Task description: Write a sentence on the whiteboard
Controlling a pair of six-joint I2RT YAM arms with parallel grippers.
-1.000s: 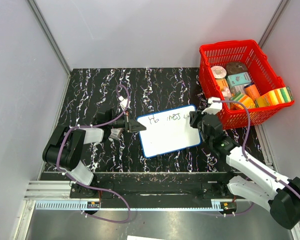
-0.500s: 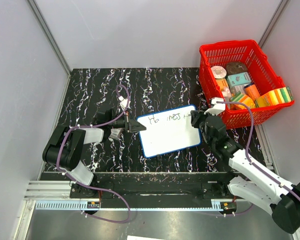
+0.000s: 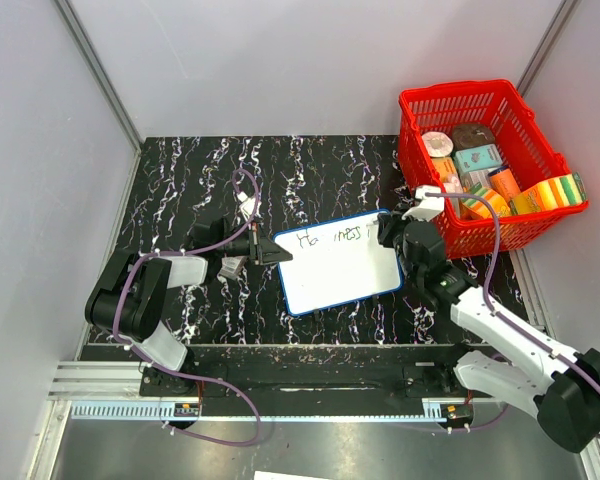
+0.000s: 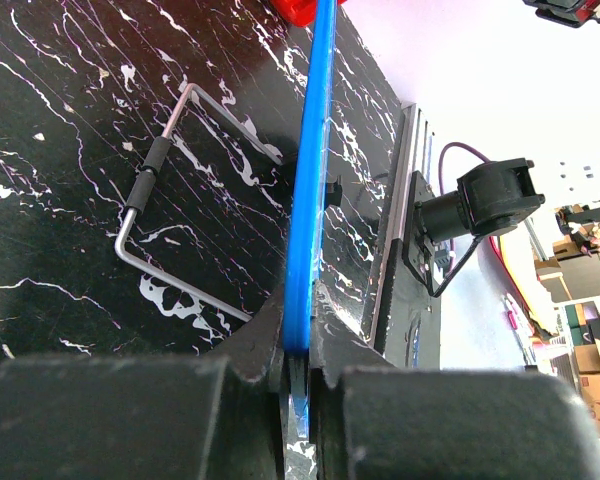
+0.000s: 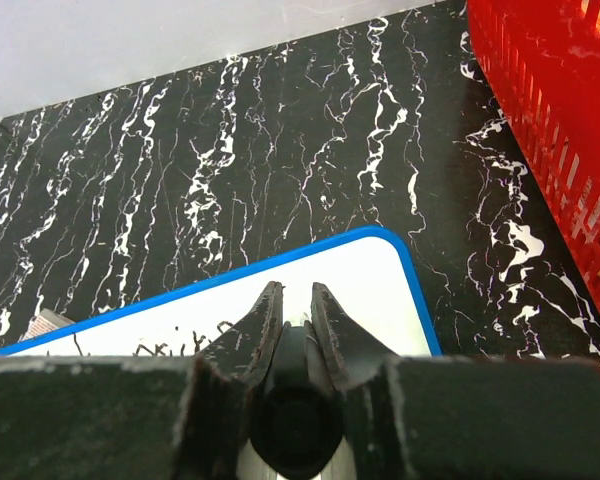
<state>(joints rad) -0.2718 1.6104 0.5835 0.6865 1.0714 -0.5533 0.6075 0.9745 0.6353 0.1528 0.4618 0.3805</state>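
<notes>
Blue-rimmed white rectangular whiteboard point(image 3: 340, 262) mid black marbled tabletop point(image 3: 180, 170). Left gripper point(image 4: 296, 385) pinching its left rim. Right gripper point(image 5: 298, 300) clamped on dark marker barrel point(image 5: 298, 425) above board's right end. Probably light, thin, stiff, slick-faced; hold by rim, clear of handwritten sentence point(image 3: 325, 238).

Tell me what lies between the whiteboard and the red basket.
Only the right gripper, jaws shut on a marker, hangs there in the top view; the right wrist view shows bare marbled tabletop between whiteboard and red basket.
</notes>
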